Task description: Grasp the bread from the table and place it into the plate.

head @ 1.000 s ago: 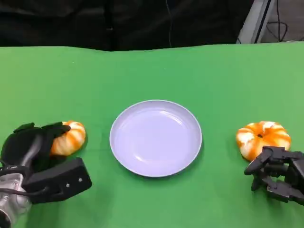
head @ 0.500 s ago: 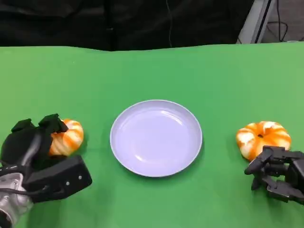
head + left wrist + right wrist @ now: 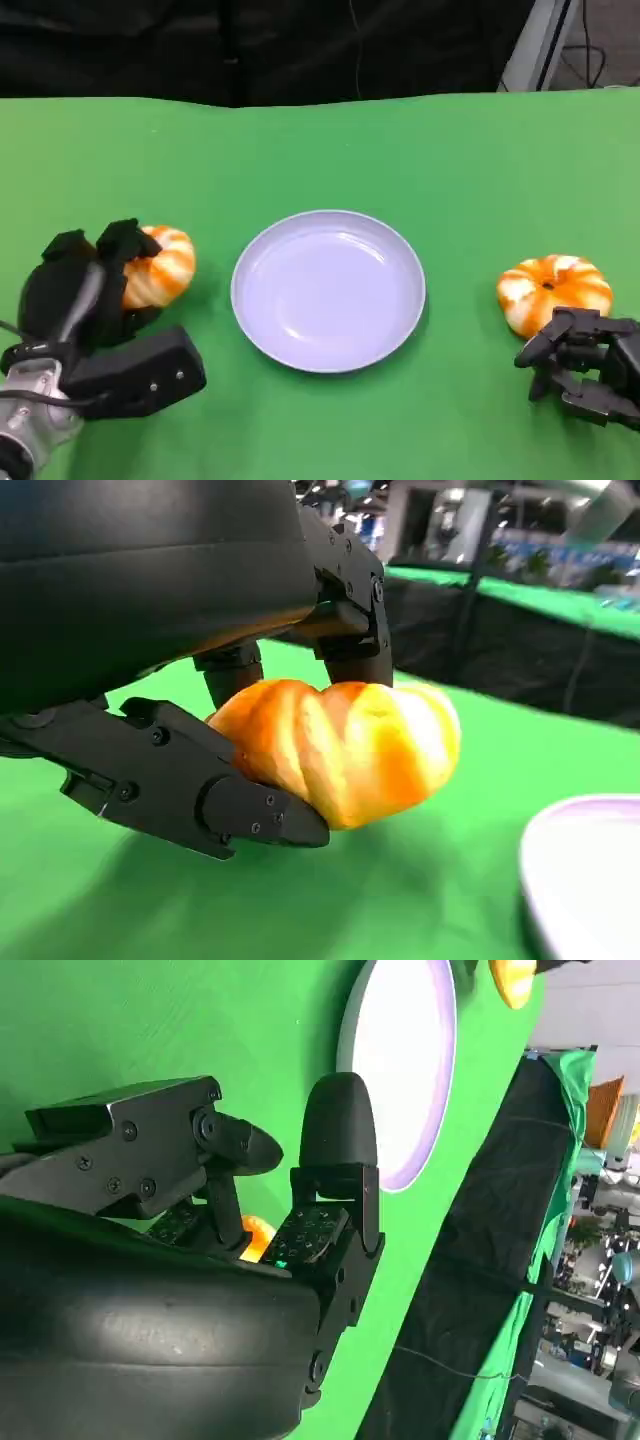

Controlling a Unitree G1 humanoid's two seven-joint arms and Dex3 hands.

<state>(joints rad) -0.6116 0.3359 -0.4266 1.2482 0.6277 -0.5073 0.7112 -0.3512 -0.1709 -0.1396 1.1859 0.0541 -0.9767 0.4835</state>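
Green cloth covers the table (image 3: 330, 140), the plate (image 3: 328, 290) at its centre. Left of the plate, the left hand (image 3: 80, 285) now clasps the bread (image 3: 160, 265) and has lifted it plateward — grasp done. Beyond the plate, the right hand (image 3: 585, 365) idles, curled and empty, beside a second loaf (image 3: 553, 290).

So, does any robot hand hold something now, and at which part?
The left robot hand grips the left bread across its body, fingers above and below. The right robot hand holds nothing.

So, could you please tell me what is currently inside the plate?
Nothing lies in the plate: its pale inner surface shows bare. One bread is gripped by the left hand beside it; the other bread sits near the right hand.
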